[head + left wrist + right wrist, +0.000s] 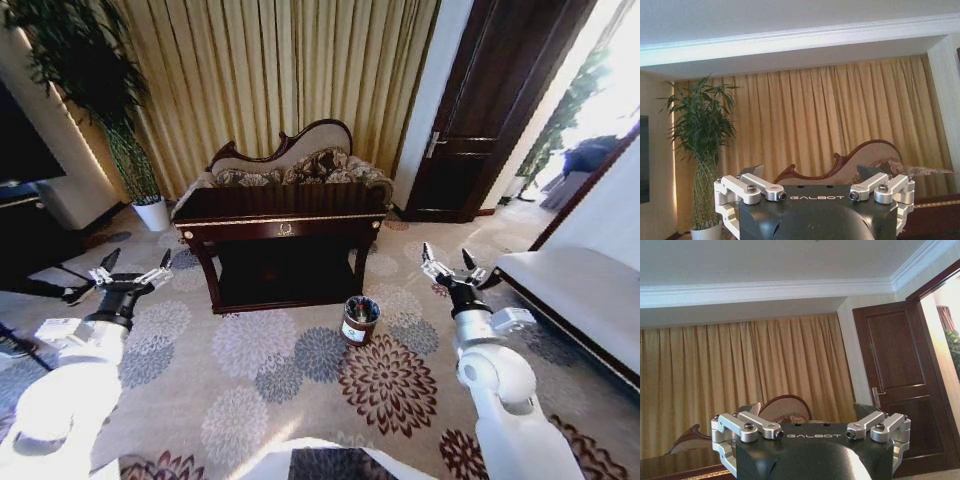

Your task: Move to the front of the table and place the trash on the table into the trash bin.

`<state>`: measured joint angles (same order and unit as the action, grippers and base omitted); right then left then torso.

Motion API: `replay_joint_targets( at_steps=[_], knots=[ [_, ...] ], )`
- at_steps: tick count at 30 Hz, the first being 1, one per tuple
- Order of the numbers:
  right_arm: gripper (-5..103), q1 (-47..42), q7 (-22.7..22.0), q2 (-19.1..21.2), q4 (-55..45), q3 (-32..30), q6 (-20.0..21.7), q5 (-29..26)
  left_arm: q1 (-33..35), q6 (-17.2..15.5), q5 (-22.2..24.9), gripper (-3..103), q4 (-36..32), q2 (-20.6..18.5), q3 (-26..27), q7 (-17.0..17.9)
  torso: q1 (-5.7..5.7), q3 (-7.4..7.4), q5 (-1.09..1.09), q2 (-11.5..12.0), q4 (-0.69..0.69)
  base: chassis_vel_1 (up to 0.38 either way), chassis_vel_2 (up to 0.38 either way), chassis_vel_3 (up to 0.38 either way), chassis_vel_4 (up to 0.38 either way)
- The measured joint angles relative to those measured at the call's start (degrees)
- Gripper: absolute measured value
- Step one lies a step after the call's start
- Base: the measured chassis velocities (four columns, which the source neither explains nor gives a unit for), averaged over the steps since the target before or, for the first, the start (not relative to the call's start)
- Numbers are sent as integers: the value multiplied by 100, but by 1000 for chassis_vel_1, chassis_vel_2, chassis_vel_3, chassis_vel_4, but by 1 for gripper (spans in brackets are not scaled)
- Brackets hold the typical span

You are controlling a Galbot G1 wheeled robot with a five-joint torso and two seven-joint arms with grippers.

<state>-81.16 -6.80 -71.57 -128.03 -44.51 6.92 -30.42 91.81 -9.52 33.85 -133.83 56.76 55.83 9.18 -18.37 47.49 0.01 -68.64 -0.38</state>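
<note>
**Robot facing the table from across the carpet, both arms raised and empty**

At the far left a potted plant [120, 120] stood in a white pot beside the curtain [270, 70]. The left pincer [133, 266] hovered over the floral carpet [300, 370], well apart from the table, its fingers spread wide and holding nothing; in the left wrist view the left pincer [815, 172] pointed toward the curtain and the carved sofa back.

In the middle stood the table [282, 229], dark and glossy with gold trim and a crest on its front rail, directly in front of the floral sofa [300, 165]. From this high angle the tabletop was in view, but whether any trash lay on it could not be made out. The trash bin [359, 320] sat on the carpet just beside the table's front right leg, white label facing the robot.

Further right, the right pincer [447, 258] was also spread apart and empty above the carpet, near the bin's right. In the right wrist view the right pincer [812, 415] faced the curtain and the dark door [500, 100]. A white bench [580, 290] lay at the far right.
</note>
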Motion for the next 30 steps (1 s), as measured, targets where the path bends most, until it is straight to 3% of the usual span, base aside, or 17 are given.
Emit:
replay_joint_targets(
  at_steps=[14, 20, 27, 30],
  knots=[
    [100, -117, 0, -110, 54, 10, -191, 209, 42, 0, 1, 100, -15, 28, 23, 3, 3, -1, -1, -1, 1, 208, -210, -205, 209],
    [100, -137, 0, -118, 77, 28, -220, 243, 95, 7, 2, 100, -47, 83, 78, 5, 4, -2, -2, -3, 1, 44, -39, -45, 31],
    [100, -174, 0, -46, 260, 85, -202, 232, 158, 11, -21, 100, -140, 474, 140, 16, -5, 2, 0, 3, -1, -7, 12, 14, -23],
    [100, -319, 0, 272, 537, 356, 162, 257, 299, -51, -318, 100, -102, 751, 97, 32, -4, 2, 0, 3, 1, -17, 5, 3, 0]
  ],
)
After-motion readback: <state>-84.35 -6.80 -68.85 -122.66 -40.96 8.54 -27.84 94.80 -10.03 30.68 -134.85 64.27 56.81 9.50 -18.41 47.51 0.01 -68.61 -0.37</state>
